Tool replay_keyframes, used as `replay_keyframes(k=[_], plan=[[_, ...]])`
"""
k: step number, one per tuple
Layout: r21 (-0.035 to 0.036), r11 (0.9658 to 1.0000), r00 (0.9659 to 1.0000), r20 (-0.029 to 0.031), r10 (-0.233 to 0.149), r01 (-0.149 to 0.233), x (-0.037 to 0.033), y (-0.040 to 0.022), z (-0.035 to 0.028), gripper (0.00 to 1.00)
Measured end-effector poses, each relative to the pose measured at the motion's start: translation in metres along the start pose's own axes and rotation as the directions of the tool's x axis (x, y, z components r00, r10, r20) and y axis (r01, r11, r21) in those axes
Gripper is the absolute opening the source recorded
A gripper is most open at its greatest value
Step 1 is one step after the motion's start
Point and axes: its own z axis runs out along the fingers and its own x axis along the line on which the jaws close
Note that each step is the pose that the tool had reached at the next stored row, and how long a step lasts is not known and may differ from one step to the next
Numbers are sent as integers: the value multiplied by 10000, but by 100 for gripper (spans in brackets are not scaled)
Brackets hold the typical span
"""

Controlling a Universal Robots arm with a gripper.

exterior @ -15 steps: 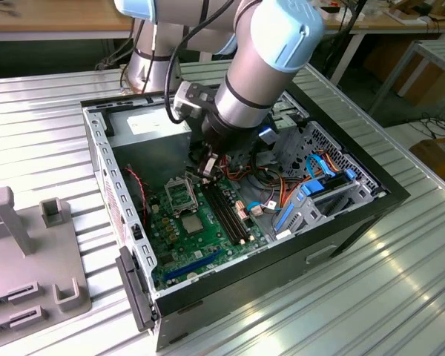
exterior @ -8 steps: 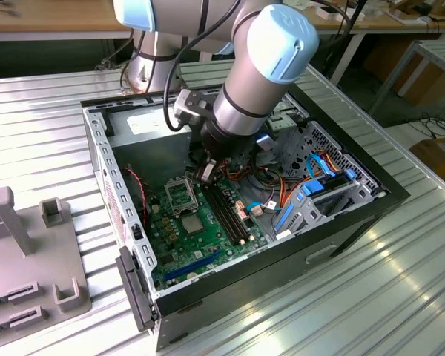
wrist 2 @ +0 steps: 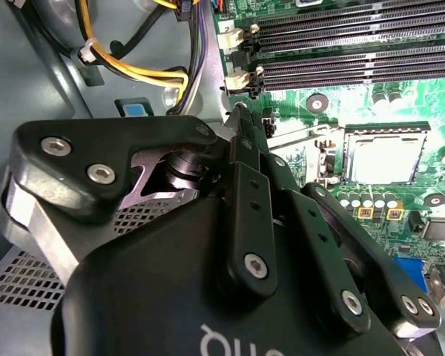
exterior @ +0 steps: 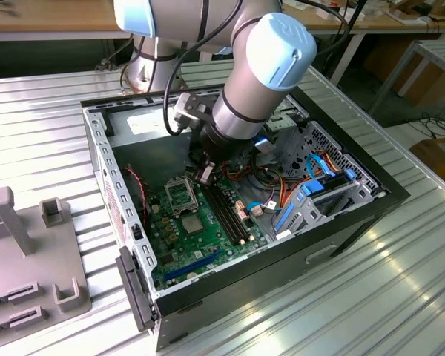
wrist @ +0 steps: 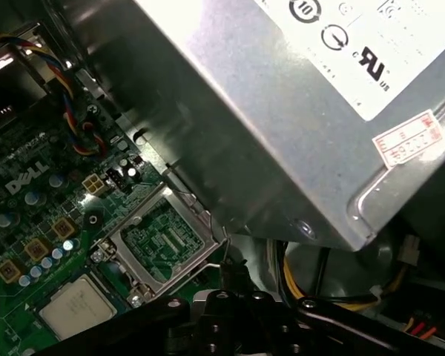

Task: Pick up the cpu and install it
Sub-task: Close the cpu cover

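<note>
The cpu (exterior: 192,225) is a small silver-grey square lying flat on the green motherboard (exterior: 174,248), just on the near side of the metal-framed socket (exterior: 179,194). It also appears in both wrist views, cpu (wrist 2: 386,159) and cpu (wrist: 78,305). The socket (wrist: 163,236) stands open, with green board showing inside its frame. My gripper (exterior: 202,176) hangs inside the case beside the socket, toward the memory slots, and apart from the cpu. Its fingers meet at a narrow tip, gripper (wrist 2: 241,119) and gripper (wrist: 228,273), shut with nothing seen between them.
Long black memory slots (wrist 2: 356,44) run beside the socket. The grey power supply (wrist: 282,111) sits close behind the gripper. Coloured cables (exterior: 311,178) and a blue drive bay fill the case on the exterior view's right. A grey fixture (exterior: 30,252) stands outside the case.
</note>
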Motion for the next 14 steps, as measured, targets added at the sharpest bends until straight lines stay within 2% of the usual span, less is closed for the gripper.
replay_keyframes(k=[5, 14], plan=[[-29, 10000, 10000, 34, -5, 5, -11, -4, 15, 11], [-45, 10000, 10000, 52, -6, 6, -27, -17, 53, 11]])
